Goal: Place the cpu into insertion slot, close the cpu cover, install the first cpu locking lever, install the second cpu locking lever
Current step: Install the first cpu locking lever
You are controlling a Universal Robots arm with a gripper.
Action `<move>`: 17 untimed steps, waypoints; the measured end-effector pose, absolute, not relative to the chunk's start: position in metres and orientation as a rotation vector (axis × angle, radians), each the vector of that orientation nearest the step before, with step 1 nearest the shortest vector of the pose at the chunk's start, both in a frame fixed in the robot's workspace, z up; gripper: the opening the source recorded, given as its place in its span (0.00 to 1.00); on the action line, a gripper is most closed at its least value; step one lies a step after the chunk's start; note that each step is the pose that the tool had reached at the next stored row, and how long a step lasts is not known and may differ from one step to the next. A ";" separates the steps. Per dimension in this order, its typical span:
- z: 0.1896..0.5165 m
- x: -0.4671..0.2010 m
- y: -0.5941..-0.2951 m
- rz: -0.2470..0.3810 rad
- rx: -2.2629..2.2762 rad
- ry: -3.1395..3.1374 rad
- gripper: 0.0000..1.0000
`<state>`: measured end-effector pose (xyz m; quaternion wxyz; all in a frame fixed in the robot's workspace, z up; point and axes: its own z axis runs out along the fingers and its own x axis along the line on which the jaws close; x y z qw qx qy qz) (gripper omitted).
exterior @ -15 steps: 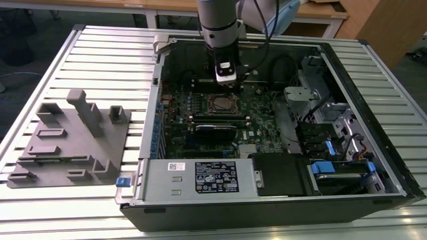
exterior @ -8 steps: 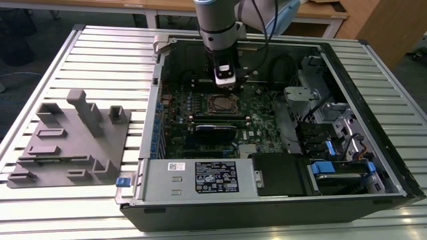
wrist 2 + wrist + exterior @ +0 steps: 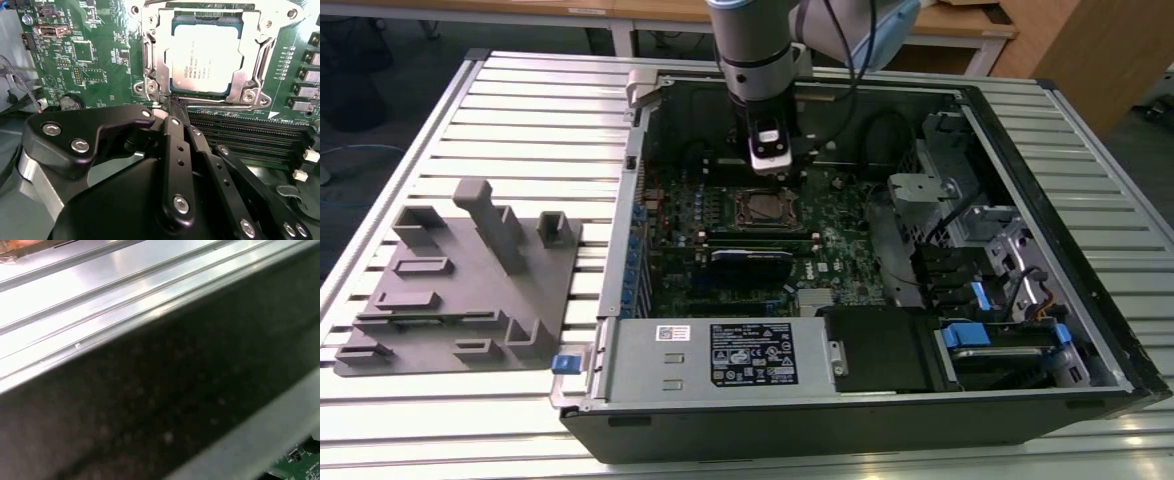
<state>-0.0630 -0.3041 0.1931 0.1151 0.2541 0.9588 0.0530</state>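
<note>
One cpu (image 3: 206,58) already sits in the insertion slot (image 3: 150,55), the cpu cover (image 3: 255,75) framing it. The gripper (image 3: 175,107), fingers pinched together and empty, meets the socket's edge, probably to work a locking lever.

We see the open computer case (image 3: 854,250) from high above in the exterior view, the second wrist view close over the insertion slot (image 3: 207,52), the first wrist view hard against the case wall (image 3: 165,405), both sharing the green board (image 3: 95,55).
</note>
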 end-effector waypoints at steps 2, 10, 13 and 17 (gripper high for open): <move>0.196 -0.063 -0.304 0.155 0.745 2.810 0.11; 0.202 -0.063 -0.304 0.164 0.746 2.810 0.11; 0.202 -0.063 -0.304 0.171 0.747 2.809 0.11; 0.202 -0.063 -0.304 0.177 0.747 2.808 0.11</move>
